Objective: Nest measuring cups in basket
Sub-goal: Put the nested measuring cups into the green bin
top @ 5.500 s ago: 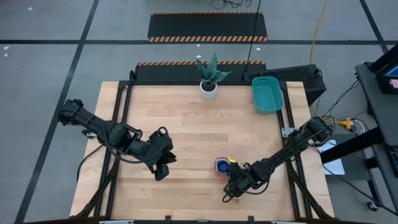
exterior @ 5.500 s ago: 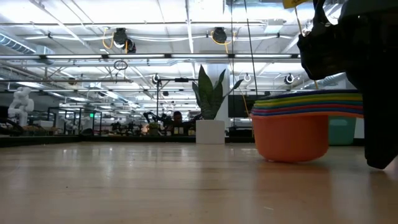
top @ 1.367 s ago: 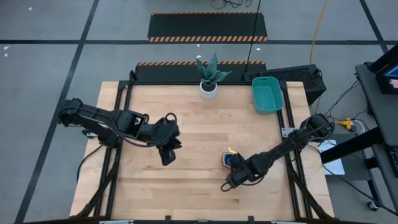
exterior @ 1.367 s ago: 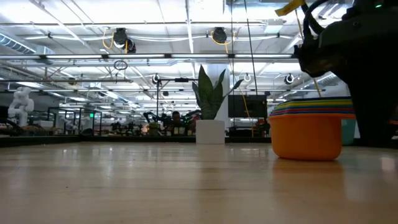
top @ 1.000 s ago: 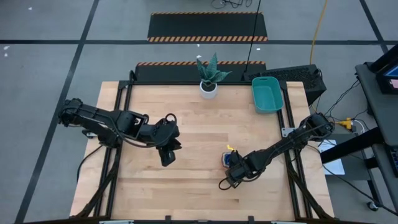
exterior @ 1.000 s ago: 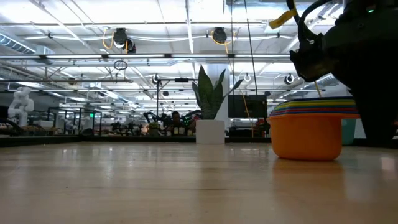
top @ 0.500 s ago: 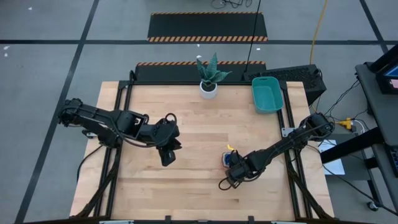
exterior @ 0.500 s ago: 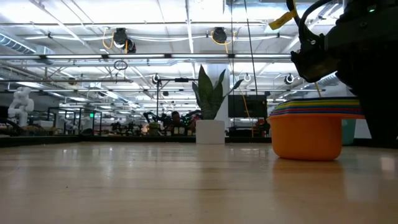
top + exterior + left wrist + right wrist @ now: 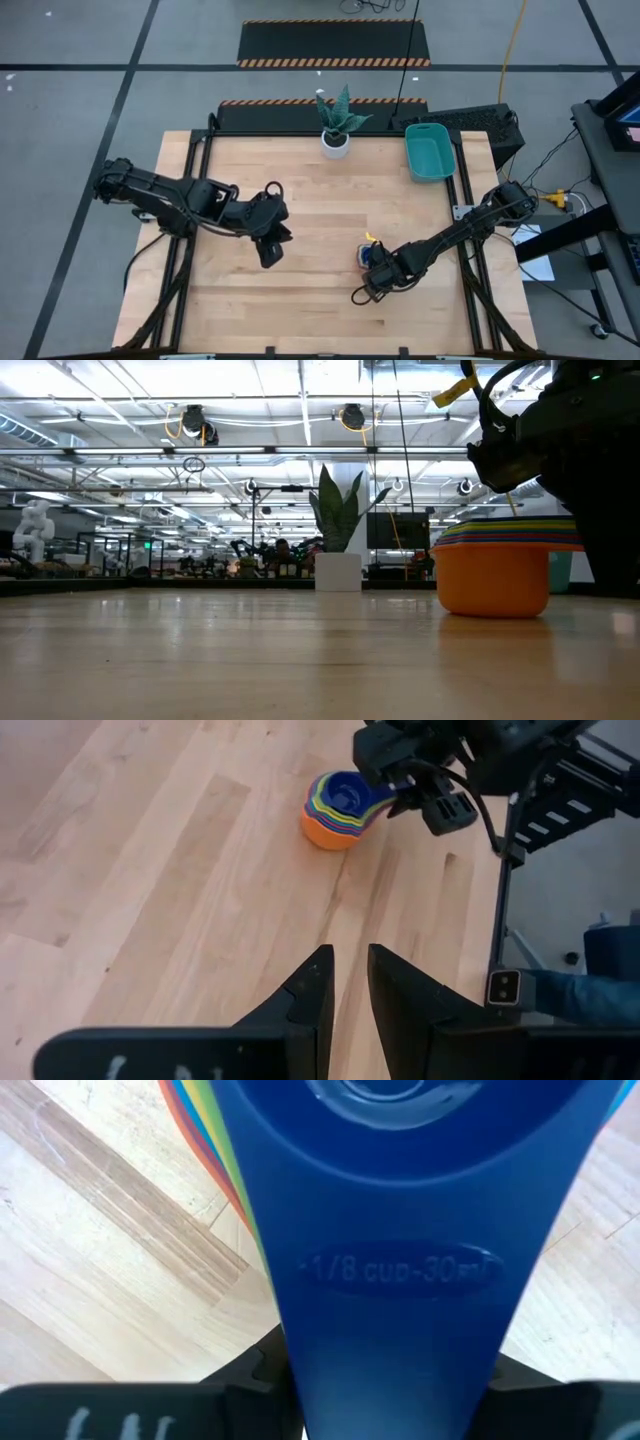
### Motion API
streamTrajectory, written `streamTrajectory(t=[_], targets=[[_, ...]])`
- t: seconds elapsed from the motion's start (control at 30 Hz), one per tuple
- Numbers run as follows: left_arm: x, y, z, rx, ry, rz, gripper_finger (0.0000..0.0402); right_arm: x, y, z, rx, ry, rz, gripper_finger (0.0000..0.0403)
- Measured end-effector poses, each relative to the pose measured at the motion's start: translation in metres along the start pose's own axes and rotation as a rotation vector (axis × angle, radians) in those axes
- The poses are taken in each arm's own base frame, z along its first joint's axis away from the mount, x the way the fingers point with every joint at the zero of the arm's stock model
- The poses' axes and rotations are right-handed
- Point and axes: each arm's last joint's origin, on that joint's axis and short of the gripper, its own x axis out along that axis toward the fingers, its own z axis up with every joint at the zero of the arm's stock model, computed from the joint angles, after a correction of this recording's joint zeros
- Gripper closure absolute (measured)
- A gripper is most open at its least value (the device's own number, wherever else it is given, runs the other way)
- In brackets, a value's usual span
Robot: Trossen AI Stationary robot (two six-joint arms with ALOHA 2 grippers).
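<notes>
While the right gripper [image 9: 368,290] is part open around the measuring cups' [image 9: 338,810] handles, the blue one reads "1/8 cup-30ml".

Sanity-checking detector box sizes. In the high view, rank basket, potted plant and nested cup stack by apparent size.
1. basket
2. potted plant, close to the basket with leaves counted, so unsure
3. cup stack, clearly smallest; the right gripper covers part of it

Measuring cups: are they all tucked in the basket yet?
Not yet. The measuring cups already sit nested in one stack on the table. The right end effector is at the stack, its fingers part open around the blue handle. The left end effector waits mid-table. Still left: carrying the stack to the empty basket at the far corner.
</notes>
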Motion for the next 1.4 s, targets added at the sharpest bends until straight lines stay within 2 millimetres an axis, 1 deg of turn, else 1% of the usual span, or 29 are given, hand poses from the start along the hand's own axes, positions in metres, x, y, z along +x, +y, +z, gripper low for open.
streamTrajectory(t=[0.2, 0.8, 1.03, 1.3, 1.4], targets=[[-0.001, -0.005, -0.004, 0.019, 0.007, -0.014, 0.0335, 0.0, 0.0, 0.0, 0.004, -0.003, -0.001, 0.0275], [-0.001, -0.005, -0.004, 0.034, 0.007, -0.013, 0.0335, 0.0, 0.0, 0.001, 0.002, -0.023, -0.004, 0.0275], [-0.001, -0.005, -0.004, 0.035, 0.008, -0.013, 0.0335, -0.014, -0.004, 0.0, 0.023, -0.061, 0.014, 0.0275], [-0.001, -0.005, -0.004, 0.048, -0.001, -0.002, 0.0335, -0.039, -0.022, 0.005, 0.058, -0.085, -0.021, 0.0276], [-0.001, -0.005, -0.004, 0.048, -0.002, 0.0, 0.0335, -0.041, -0.026, 0.007, 0.054, -0.088, -0.041, 0.0284]])
